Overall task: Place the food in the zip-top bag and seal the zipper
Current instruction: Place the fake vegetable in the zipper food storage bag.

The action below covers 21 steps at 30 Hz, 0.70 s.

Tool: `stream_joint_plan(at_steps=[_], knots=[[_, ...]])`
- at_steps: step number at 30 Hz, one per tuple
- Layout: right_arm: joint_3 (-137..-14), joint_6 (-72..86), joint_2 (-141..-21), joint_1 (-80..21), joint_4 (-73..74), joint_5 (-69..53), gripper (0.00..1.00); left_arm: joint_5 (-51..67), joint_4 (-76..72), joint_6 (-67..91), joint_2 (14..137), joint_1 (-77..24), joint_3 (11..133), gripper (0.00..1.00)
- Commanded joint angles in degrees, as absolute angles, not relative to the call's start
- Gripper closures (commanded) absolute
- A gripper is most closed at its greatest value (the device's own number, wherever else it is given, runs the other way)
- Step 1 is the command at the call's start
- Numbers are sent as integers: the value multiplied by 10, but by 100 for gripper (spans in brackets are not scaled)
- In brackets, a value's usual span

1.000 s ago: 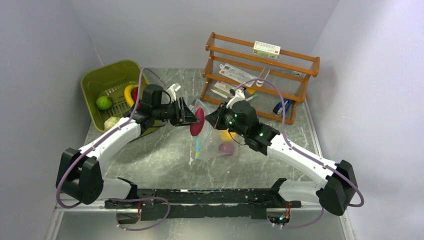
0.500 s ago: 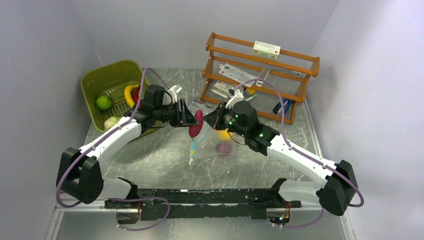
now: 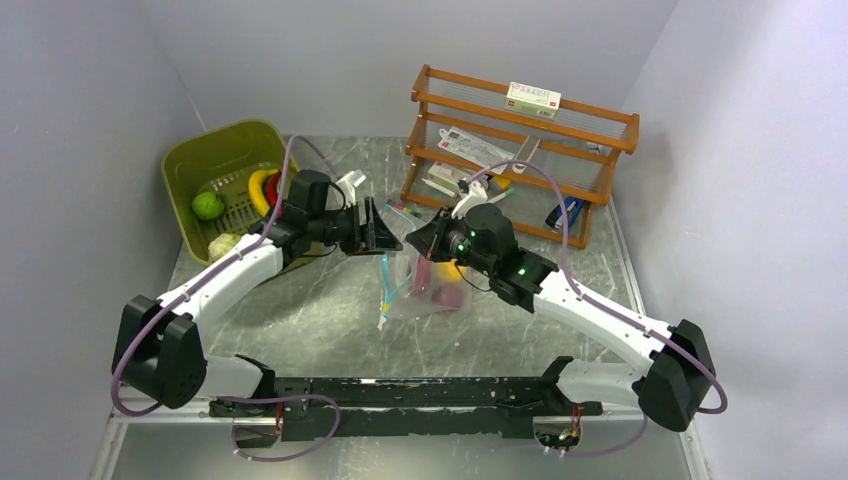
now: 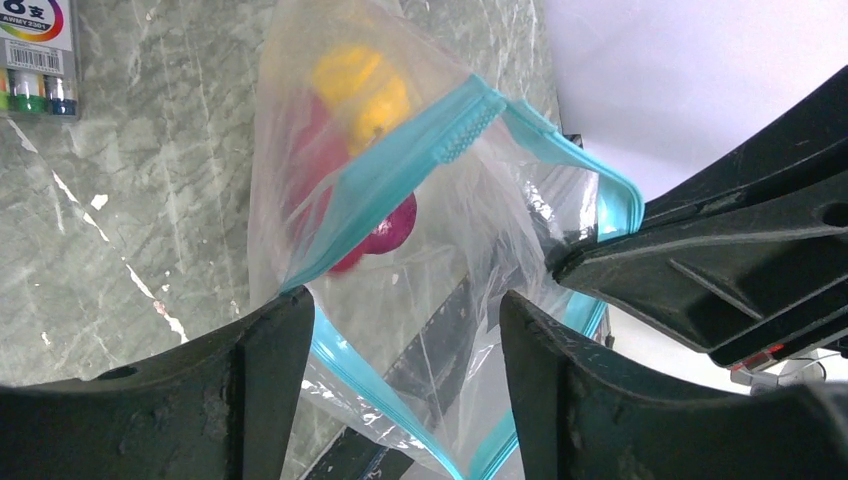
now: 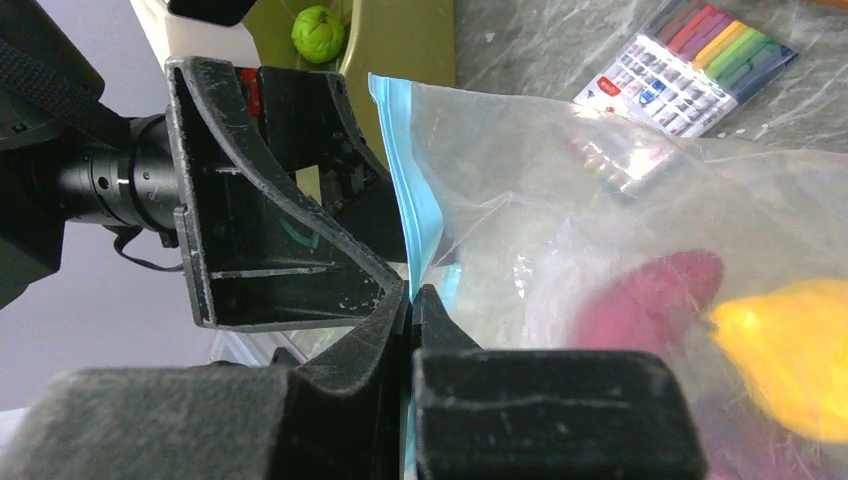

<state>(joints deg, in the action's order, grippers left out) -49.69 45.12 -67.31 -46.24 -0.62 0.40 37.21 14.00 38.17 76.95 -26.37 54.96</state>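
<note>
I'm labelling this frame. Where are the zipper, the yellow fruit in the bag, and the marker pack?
zipper (image 4: 400,178), left wrist view, middle of the teal strip.
yellow fruit (image 4: 360,88), left wrist view, its centre.
marker pack (image 5: 692,65), right wrist view, middle of its face.

Left arm (image 3: 235,270): extended forward, wrist level. Left gripper (image 3: 384,238): jaws spread wide, nothing between them.
Right arm (image 3: 590,305): extended forward. Right gripper (image 3: 424,240): jaws pressed together on the zip-top bag (image 5: 600,190) edge. The two claw tips face each other, close together.
</note>
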Motion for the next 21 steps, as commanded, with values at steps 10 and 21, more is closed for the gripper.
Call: stream_joint_plan(at_steps=[10,21], knots=[[-497,450,-672,-465,-7,18,100,351,130,369,712,-268,564,29],[-476,430,-633,-464,24,53,100,147,192,273,644,-268,631,18]])
